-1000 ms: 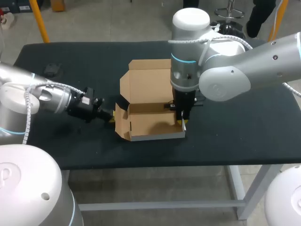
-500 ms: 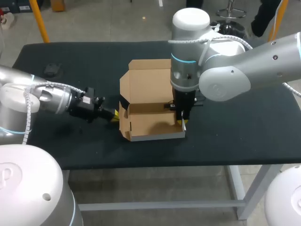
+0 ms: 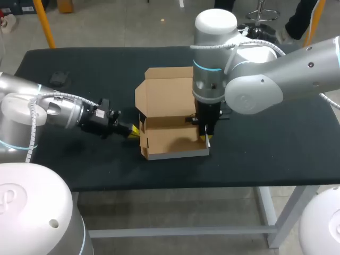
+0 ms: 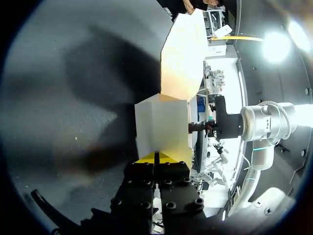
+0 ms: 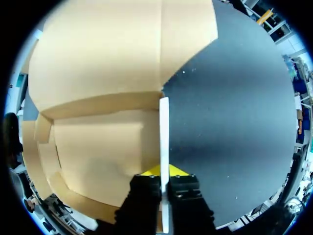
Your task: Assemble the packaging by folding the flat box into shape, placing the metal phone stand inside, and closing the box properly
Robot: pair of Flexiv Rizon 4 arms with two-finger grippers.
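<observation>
Black desk (image 3: 276, 138) carried the cardboard box (image 3: 170, 141) at its middle, partly folded: front and side walls were up, and the lid (image 3: 169, 87) stood open at the back. Left gripper (image 3: 135, 130) came in low from the left side and sat against the outside of the box's left wall (image 3: 143, 139). Left wrist view showed its fingers (image 4: 139, 181) pressed together with nothing between them, yellow tips touching that wall. Right gripper (image 3: 207, 140) pointed straight down at the box's right front corner. Right wrist view showed its fingers (image 5: 188, 188) pinching the right wall (image 5: 164, 127), one inside the box and one outside, with the wall's top edge running between them. Small dark object (image 3: 58, 78) lay near the desk's far left corner, well apart from the box; couldn't tell what it was.
</observation>
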